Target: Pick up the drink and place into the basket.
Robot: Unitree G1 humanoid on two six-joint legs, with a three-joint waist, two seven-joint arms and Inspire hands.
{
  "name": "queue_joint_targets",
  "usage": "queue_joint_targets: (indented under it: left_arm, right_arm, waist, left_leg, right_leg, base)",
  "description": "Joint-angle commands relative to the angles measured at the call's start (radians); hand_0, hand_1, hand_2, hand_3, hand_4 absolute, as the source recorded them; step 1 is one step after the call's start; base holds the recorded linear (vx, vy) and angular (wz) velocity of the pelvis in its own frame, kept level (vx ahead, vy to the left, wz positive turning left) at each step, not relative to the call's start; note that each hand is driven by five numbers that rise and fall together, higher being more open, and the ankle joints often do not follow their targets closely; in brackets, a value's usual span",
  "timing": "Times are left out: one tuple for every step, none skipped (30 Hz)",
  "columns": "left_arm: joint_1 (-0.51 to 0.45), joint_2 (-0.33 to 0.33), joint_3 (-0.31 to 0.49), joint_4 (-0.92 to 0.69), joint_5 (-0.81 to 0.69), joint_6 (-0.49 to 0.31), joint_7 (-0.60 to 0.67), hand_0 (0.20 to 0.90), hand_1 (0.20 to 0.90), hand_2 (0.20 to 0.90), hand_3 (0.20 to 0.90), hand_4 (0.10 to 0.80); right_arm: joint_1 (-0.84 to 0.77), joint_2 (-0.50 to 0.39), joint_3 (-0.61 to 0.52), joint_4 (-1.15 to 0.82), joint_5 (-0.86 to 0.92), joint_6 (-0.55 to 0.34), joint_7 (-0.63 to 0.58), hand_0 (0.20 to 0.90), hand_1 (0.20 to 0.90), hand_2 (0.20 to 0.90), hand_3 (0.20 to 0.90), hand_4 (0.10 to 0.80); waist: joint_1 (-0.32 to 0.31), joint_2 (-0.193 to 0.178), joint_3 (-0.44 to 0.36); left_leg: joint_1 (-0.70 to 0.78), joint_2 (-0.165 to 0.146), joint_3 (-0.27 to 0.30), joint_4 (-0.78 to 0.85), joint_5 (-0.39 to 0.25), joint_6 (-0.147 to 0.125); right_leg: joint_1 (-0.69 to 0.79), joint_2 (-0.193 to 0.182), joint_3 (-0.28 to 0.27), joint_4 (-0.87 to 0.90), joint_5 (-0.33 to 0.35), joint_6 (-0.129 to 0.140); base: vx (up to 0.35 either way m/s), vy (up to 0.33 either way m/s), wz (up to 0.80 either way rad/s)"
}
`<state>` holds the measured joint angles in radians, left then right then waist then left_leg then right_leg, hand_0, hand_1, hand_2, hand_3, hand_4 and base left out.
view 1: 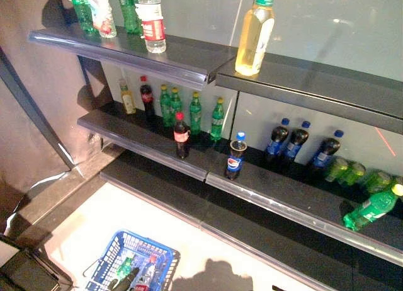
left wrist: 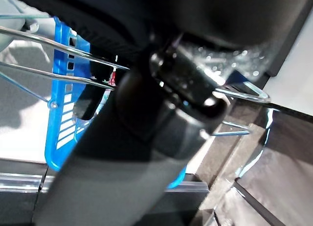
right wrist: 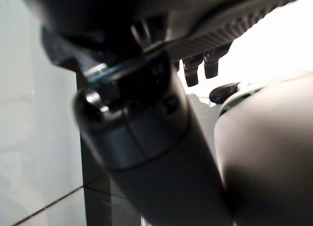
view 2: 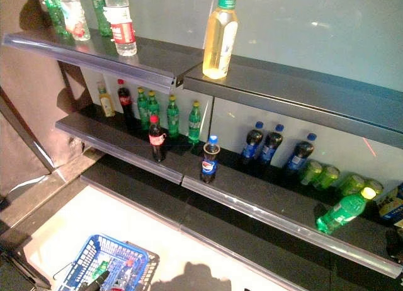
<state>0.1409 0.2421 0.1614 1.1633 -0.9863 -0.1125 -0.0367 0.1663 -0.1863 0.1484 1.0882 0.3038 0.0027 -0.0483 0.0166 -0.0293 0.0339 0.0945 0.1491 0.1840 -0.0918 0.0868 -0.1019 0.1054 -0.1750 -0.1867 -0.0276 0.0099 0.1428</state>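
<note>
The blue plastic basket (view 1: 165, 256) stands on the pale floor at the lower left, with a green bottle (view 1: 124, 266) and a red-capped bottle (view 1: 148, 266) lying inside. In the left wrist view my left hand (left wrist: 146, 118) is curled round the basket's wire handle (left wrist: 58, 47). Drinks stand on the shelves: a red-capped cola (view 1: 181, 135) and a blue-capped cola (view 1: 235, 155) at the middle shelf's front edge, and a tall yellow drink (view 1: 255, 33) on the top shelf. My right hand (right wrist: 142, 133) shows only in its own wrist view, near a pale wall.
Several green bottles (view 1: 195, 111) and dark blue-capped bottles (view 1: 296, 143) line the back of the middle shelf (view 1: 126, 130). A green bottle (view 1: 371, 208) stands upright at the right. Clear and green bottles (view 1: 151, 20) stand on the top shelf (view 1: 189, 61). A low dark ledge (view 1: 189, 206) runs under the shelves.
</note>
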Motion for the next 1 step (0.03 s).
queue_joint_targets:
  left_arm:
    - [-0.078,-0.046,-0.037,-0.057,0.107,-0.057,-0.049,0.3,0.3,0.3,0.2,0.1]
  right_arm:
    - [-0.008,-0.021,-0.014,0.041,-0.049,-0.046,-0.04,0.9,0.9,0.9,0.9,0.8]
  waist:
    - [-0.01,-0.006,0.038]
  left_leg:
    - [0.033,-0.005,0.042,0.01,-0.065,0.008]
  right_leg:
    - [0.009,-0.042,-0.025,-0.013,0.043,0.03]
  base:
    - [0.0,0.0,0.0]
